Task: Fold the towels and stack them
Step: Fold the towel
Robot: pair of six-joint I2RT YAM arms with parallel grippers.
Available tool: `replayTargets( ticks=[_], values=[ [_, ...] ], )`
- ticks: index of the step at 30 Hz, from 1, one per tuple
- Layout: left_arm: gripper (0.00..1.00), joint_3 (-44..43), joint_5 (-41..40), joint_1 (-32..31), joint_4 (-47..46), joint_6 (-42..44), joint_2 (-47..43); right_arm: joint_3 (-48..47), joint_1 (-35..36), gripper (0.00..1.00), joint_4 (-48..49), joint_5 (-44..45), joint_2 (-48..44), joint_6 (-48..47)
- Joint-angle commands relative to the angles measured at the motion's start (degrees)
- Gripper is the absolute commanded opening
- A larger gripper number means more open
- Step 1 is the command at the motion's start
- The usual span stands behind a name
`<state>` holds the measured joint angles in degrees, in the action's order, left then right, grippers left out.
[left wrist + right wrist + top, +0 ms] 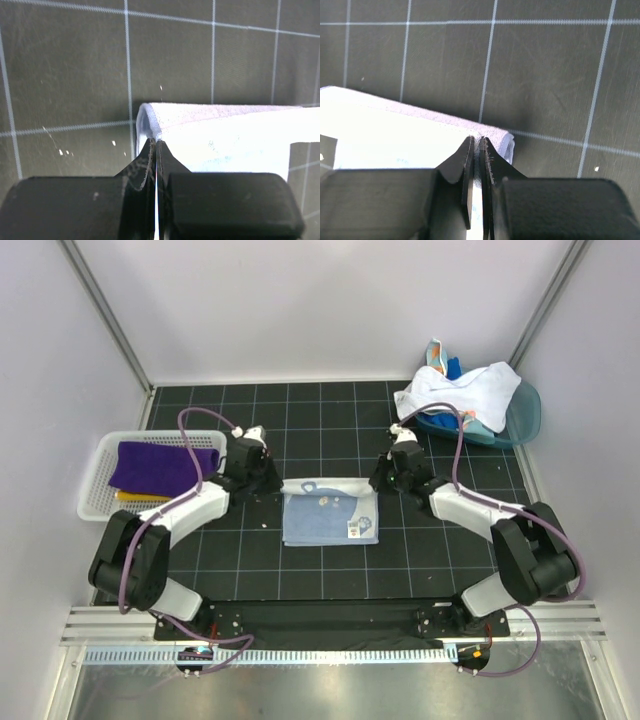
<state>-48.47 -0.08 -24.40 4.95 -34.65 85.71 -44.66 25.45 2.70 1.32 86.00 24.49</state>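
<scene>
With left gripper (156, 143) and right gripper (479, 141) clamped tight on the far corners of the pale blue towel (330, 520), looks mid-fold. Left of it, purple towel (160, 465) over yellow towel (135, 496) in the basket (88, 490), seemingly done; beyond-right, white towel (460, 390) heaped in the tub (525, 412), not yet folded. Bare mat (250, 570) on its near side for bringing the edge over.
</scene>
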Motion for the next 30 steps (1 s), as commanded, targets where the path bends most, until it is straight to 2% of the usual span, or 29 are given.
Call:
replayTargets(
  ticks=[1,13,30],
  values=[
    [0.00,2.2,-0.1,0.3,-2.1,-0.9,-4.1,2.9,-0.1,0.09,3.7,0.8,-4.9,1.3],
    [0.00,10.3,1.2,-2.0,-2.9,-2.6,-11.8,11.2,1.9,0.09,4.0,0.6,-15.1,3.3],
    [0.00,15.6,0.8,-5.9,-2.0,-4.3,-17.8,18.7,9.1,0.09,0.1,7.7,-24.8,6.3]
  ],
)
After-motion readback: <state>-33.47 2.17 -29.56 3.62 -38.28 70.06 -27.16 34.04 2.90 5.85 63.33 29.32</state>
